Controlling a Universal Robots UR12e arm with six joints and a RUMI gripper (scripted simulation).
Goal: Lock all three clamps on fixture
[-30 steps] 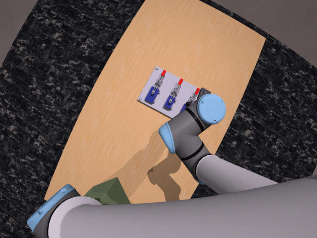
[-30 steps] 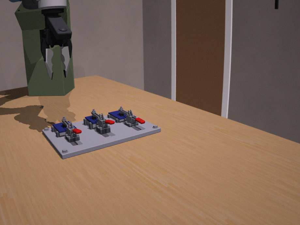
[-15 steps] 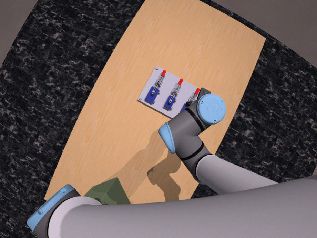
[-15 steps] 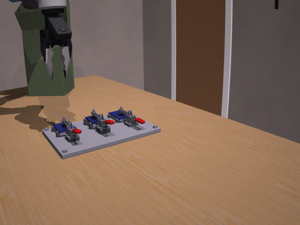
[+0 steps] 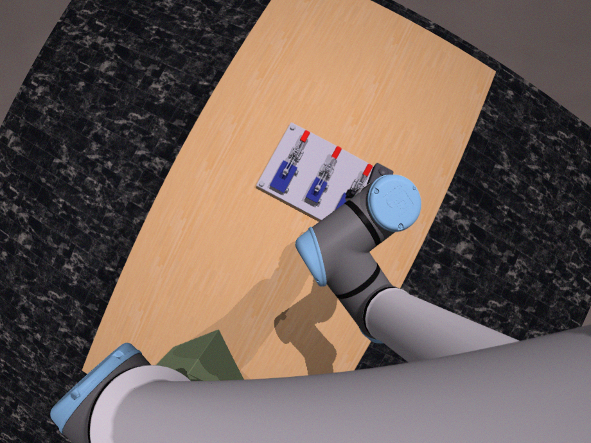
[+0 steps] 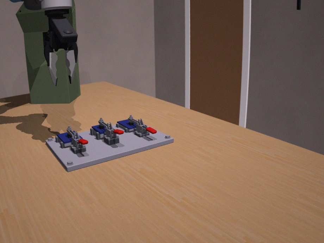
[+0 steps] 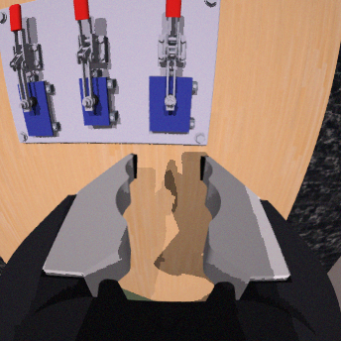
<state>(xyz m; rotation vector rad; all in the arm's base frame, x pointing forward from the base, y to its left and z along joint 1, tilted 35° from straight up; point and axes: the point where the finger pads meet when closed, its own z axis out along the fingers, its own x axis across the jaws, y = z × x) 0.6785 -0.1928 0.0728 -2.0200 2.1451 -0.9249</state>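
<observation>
A grey fixture plate (image 6: 110, 147) lies on the wooden table and carries three toggle clamps with red handles. In the exterior view they are the left clamp (image 6: 74, 142), middle clamp (image 6: 110, 133) and right clamp (image 6: 139, 128). All three handles lie low, pointing away from the blue parts. I cannot tell whether each bar rests flat. My gripper (image 6: 62, 82) hangs high above the table, behind the plate's left end, with its fingers partly apart and nothing between them. In the wrist view the gripper (image 7: 168, 166) sits just short of the plate edge, nearest the right clamp (image 7: 170, 55).
A green pedestal block (image 6: 49, 52) stands behind the gripper at the table's far end. In the top view my arm's wrist joint (image 5: 394, 202) covers the plate's right end (image 5: 315, 171). The table edge and dark floor lie close on the right.
</observation>
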